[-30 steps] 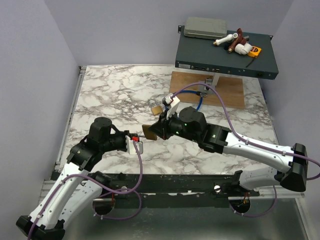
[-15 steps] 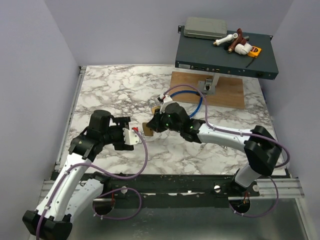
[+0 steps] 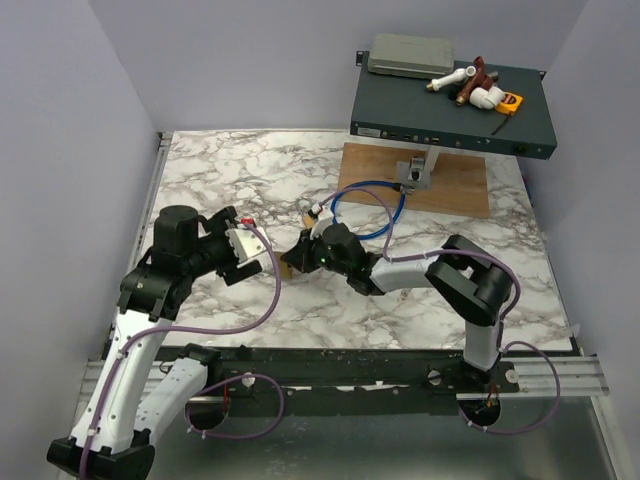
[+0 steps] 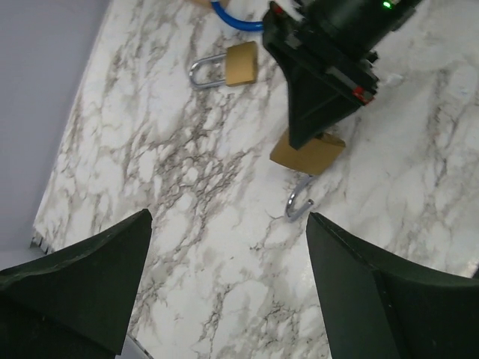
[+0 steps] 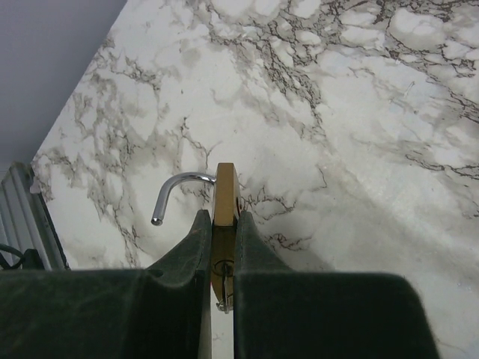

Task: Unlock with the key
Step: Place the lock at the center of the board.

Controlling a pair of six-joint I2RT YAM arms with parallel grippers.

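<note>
Left gripper (image 4: 228,218) gapes wide and holds nothing, near the open padlock (image 5: 225,183); right gripper (image 5: 222,222) is pinched tight on the key in that padlock, a tiny silvery bit at its bottom end; beyond it lies another padlock (image 4: 230,65), locked.

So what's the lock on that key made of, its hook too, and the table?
The padlock looks like brass: yellow-gold, dull satin sheen. Its shackle seems polished steel or chrome plate: silvery, bright highlights. The tabletop looks like marble, white with grey veins, though it may be printed laminate.
</note>
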